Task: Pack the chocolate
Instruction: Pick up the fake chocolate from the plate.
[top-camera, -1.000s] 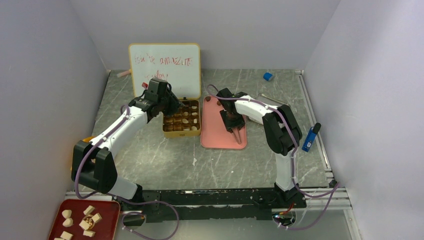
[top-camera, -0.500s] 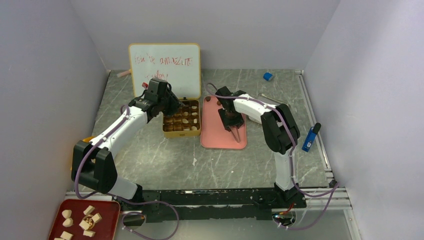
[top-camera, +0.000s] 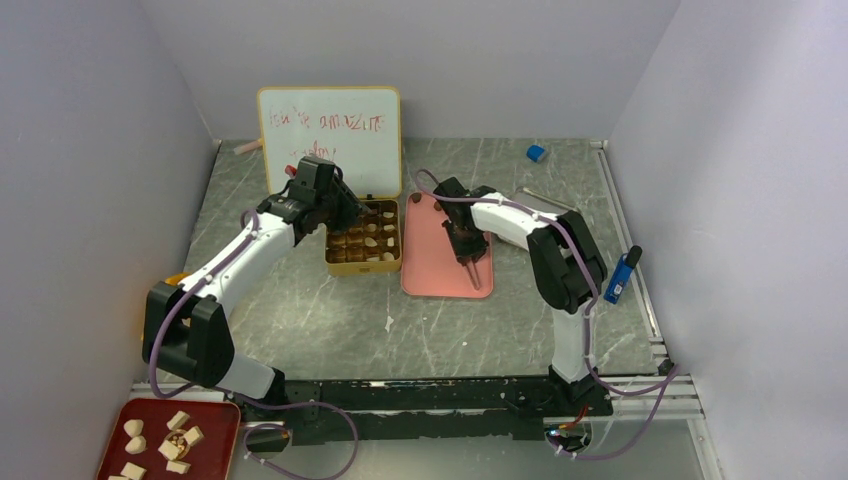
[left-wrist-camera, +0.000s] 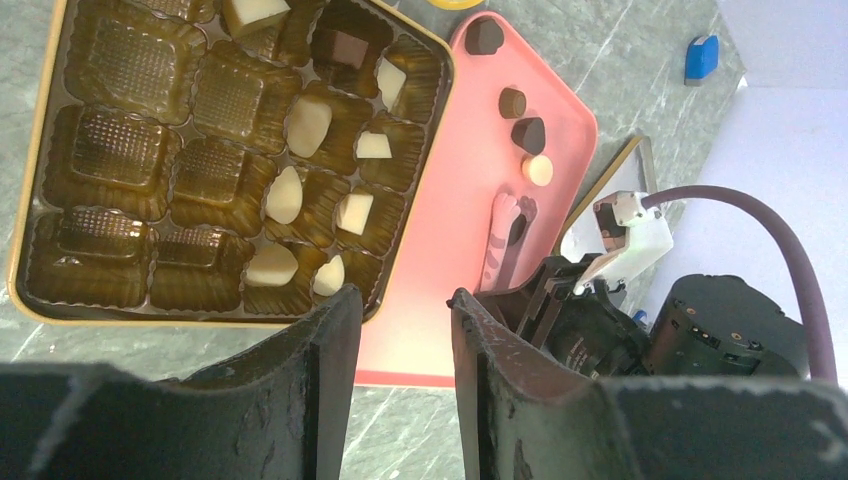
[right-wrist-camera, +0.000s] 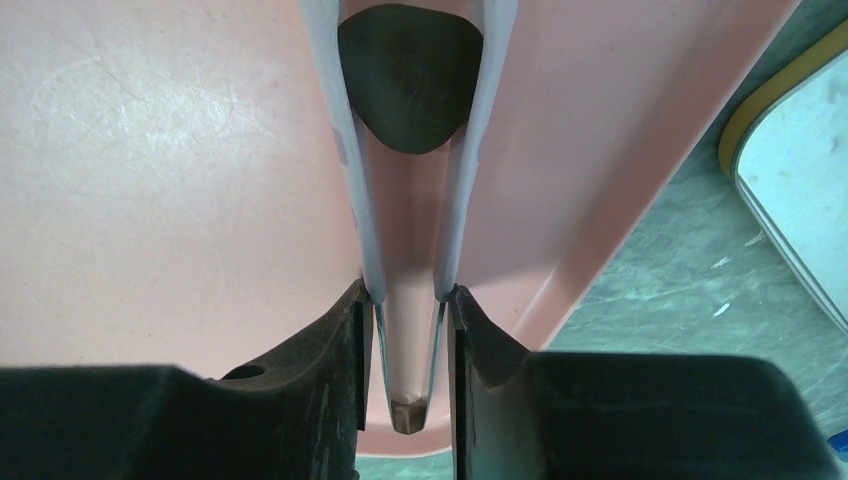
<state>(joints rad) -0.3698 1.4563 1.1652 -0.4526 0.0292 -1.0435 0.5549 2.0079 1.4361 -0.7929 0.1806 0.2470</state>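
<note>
1. While the right gripper (right-wrist-camera: 408, 300) is pressing its fingers shut on a pair of pale tongs (right-wrist-camera: 352, 150), the tong arms are closing in on either side of a dark chocolate (right-wrist-camera: 410, 80) lying on the pink tray (right-wrist-camera: 180, 180). They seem to be touching both flanks. The slim arms are probably being used because the bulky fingers would struggle with so small a piece.
2. The left gripper (left-wrist-camera: 400, 310) is hovering well above the gold box (top-camera: 362, 265), its jaws standing partly apart with nothing between them. It is likely waiting there, keeping the box in its camera's sight without getting in the way.
3. The box is holding packed pieces (left-wrist-camera: 308, 125), mostly pale and one dark, in the compartments nearer the tray, while the ones farther from it are sitting bare. Four loose pieces (left-wrist-camera: 512, 101), three dark and one tan, are waiting in a row on the tray's far end, so I judge the packing to be partway along.
4. The tong tips are running off the top edge of the right wrist view, so it is hard to tell whether the grip is secure or the piece is lifting yet. From overhead the right arm is hiding that chocolate, and the red scrawl on the whiteboard (top-camera: 330, 130) is proving too faint to read.
</note>
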